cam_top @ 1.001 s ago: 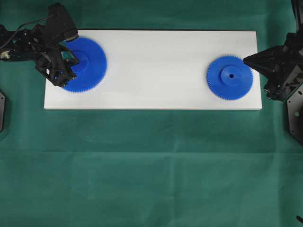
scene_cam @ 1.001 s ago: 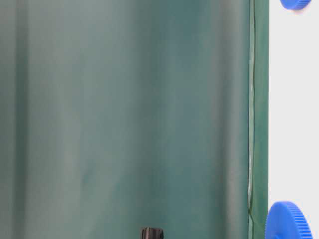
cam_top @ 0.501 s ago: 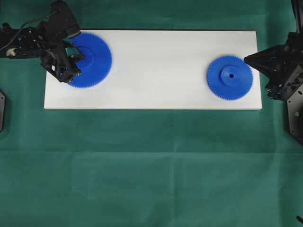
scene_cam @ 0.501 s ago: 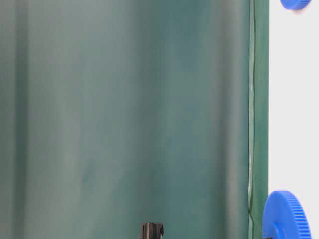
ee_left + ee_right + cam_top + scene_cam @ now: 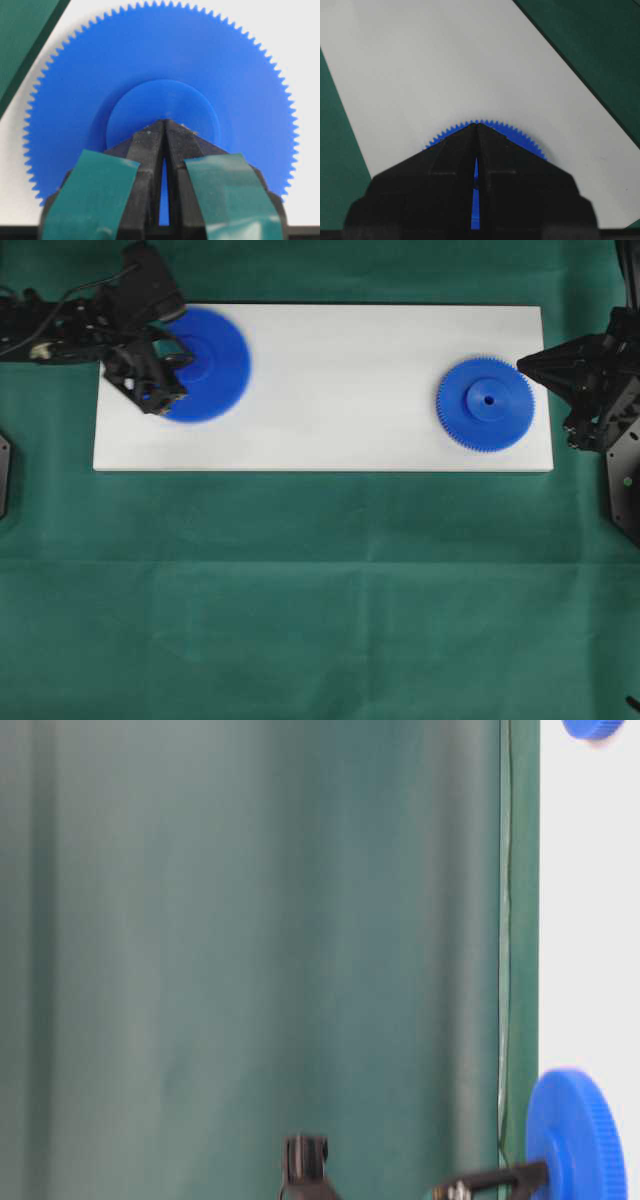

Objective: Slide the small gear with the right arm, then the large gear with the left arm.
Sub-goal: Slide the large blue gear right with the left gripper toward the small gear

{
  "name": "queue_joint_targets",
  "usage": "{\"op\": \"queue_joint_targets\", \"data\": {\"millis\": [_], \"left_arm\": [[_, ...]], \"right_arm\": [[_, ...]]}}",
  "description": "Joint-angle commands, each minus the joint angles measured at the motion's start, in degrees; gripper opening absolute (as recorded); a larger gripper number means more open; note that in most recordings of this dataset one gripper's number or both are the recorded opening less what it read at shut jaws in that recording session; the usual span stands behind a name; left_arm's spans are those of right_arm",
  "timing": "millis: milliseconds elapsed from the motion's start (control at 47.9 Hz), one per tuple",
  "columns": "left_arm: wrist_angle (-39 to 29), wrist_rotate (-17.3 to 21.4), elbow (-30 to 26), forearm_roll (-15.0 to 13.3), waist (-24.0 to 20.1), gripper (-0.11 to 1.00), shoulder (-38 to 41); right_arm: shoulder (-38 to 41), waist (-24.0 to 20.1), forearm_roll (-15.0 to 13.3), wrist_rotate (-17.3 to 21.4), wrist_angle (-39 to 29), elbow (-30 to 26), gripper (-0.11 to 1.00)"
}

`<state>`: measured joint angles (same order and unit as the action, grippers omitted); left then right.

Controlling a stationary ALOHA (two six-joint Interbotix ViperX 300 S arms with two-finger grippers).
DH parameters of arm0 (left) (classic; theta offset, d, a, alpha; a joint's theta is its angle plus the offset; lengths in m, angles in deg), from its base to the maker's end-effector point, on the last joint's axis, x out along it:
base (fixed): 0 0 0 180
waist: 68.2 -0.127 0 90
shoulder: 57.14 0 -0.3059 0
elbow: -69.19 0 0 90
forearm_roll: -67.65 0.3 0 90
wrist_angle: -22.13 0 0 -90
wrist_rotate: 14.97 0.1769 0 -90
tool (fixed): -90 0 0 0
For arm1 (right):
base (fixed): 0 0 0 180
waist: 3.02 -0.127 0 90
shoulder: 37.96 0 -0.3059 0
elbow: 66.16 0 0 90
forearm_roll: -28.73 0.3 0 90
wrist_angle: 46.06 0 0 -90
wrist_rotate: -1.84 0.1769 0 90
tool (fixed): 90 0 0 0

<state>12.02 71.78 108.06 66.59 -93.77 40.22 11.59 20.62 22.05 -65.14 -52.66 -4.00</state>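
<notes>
Left gripper (image 5: 165, 122), fingers pressed together, bears on the large gear (image 5: 205, 364) hub at the white board (image 5: 330, 440)'s left end. Blurred, apparently sliding; the tip may ride off.

large gear (image 5: 205, 364) blurred, small gear (image 5: 486, 404) flat

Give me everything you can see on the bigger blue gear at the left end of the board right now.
The large blue plastic toothed gear lies flat on the white rectangular board, near its left end. Fine teeth ring its rim; a raised round hub sits at its centre. The overhead view shows it blurred, so it looks to be moving. The left arm's black pincer, fingers together, rests its tip on the hub. Nothing else touches it.
</notes>
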Motion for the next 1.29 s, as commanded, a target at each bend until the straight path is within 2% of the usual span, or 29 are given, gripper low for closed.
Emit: {"op": "queue_joint_targets", "data": {"millis": [0,396,939,1148,1273], "left_arm": [[-0.3,0.1,-2.3,0.1,1.5,0.0,4.4],[-1.2,0.3,-20.1,0.2,6.8,0.0,17.8],[-10.3,0.4,-43.9,0.2,12.2,0.0,29.5],[-14.2,0.5,-50.9,0.2,13.1,0.0,33.6],[-15.3,0.5,-52.0,0.3,13.3,0.0,33.8]], "right_arm": [[0.2,-0.2,-0.2,-0.1,0.3,-0.5,0.51],[-0.1,-0.3,-0.2,-0.1,0.3,-0.4,0.51],[-2.1,-0.3,-0.2,-0.3,0.5,0.4,0.51],[-3.6,-0.2,-0.2,-0.3,0.4,0.9,0.51],[-4.5,-0.2,-0.2,-0.3,0.3,1.1,0.51]]}}
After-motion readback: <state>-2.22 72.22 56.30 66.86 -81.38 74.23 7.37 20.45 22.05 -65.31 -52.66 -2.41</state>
